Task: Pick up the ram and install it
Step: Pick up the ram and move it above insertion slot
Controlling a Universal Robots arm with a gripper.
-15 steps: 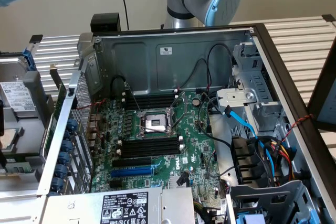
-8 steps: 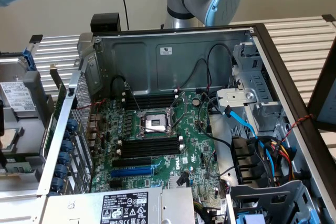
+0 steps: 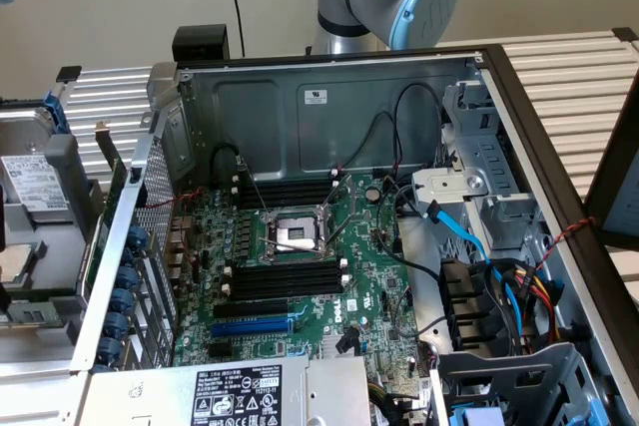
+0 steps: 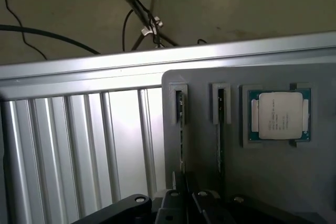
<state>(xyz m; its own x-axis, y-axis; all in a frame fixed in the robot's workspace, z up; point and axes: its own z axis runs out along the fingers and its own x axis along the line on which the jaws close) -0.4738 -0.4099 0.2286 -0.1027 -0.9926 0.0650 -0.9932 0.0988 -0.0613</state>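
Ram (image 4: 181, 135) (on edge) right at claw (image 4: 185, 195).

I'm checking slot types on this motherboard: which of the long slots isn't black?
The blue slot, lying between the lower bank of black slots and the labelled power supply; every other long slot is black.

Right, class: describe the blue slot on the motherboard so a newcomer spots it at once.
Inside the open computer case lies a green motherboard. In front of the processor socket sits a bank of long black slots, and the blue slot runs alongside them, nearest the camera. It alone is blue; its neighbours are black.
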